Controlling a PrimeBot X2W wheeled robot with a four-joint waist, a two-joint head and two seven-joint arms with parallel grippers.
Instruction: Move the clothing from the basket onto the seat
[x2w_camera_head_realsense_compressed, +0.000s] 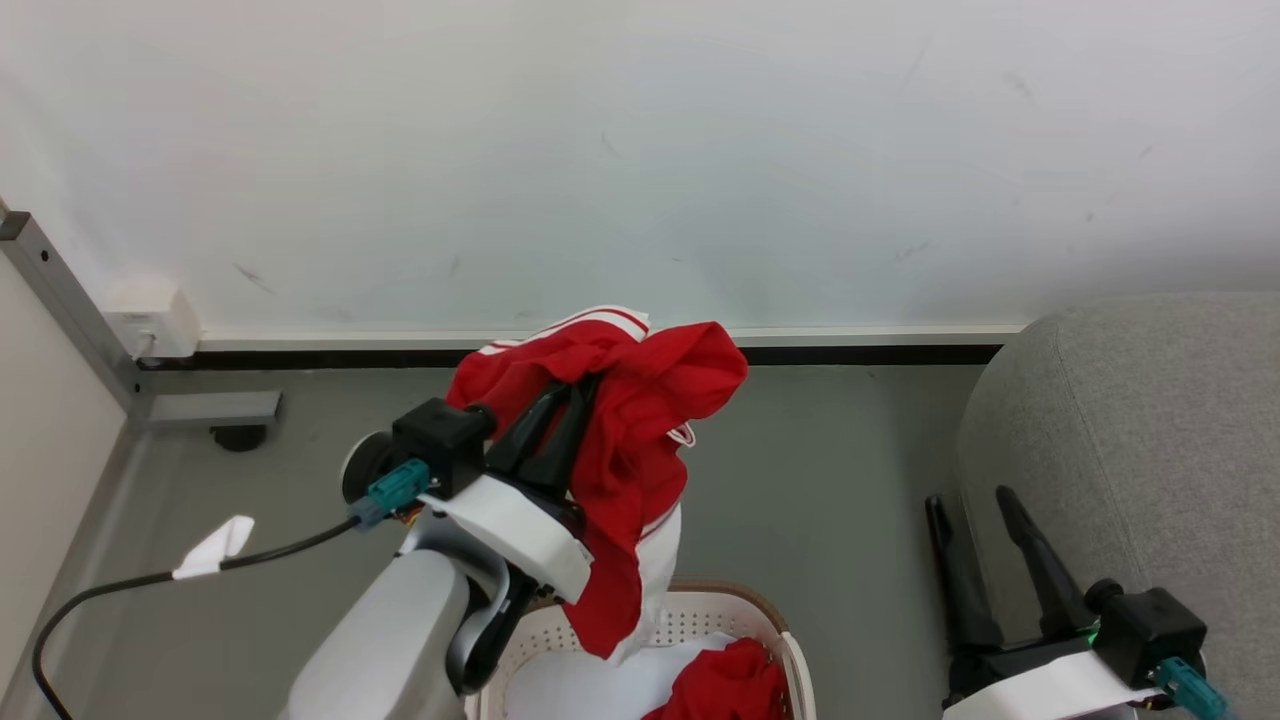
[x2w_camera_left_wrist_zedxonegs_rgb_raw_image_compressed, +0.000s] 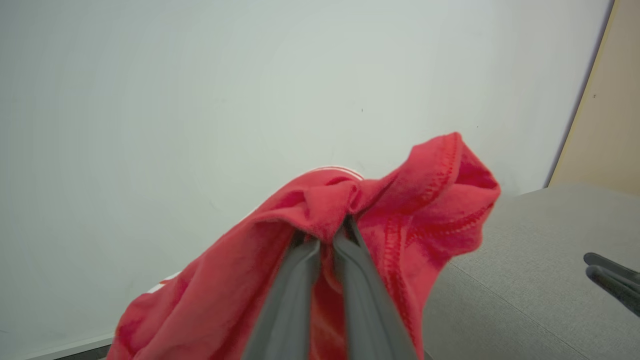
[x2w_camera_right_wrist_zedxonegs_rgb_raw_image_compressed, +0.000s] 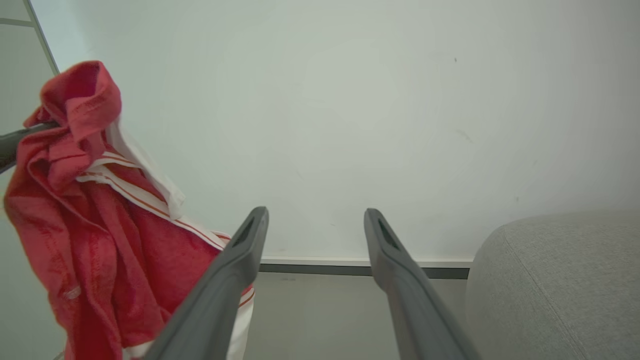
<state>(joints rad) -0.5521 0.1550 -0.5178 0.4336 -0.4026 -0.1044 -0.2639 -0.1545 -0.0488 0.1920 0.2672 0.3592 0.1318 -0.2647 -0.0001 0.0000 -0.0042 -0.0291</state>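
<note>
White wall (x2w_camera_head_realsense_compressed: 640, 150) at the back. Grey seat (x2w_camera_head_realsense_compressed: 1130, 430) is on the robot's right. Red-and-white top (x2w_camera_head_realsense_compressed: 640, 420) hangs in the air above the basket (x2w_camera_head_realsense_compressed: 745, 595), well apart from the seat. Rt wrist view gives its striped trim & white panel side-on. Lt wrist view gives the bunched red fold close up. Head view has the basket at bottom centre w/ a plain red piece (x2w_camera_head_realsense_compressed: 725, 685) inside. Left gripper (x2w_camera_left_wrist_zedxonegs_rgb_raw_image_compressed: 325, 235) is pinched tight on the top's fold. Right gripper (x2w_camera_head_realsense_compressed: 968, 497) is spread wide, holding nothing, just beside the seat's edge.
</note>
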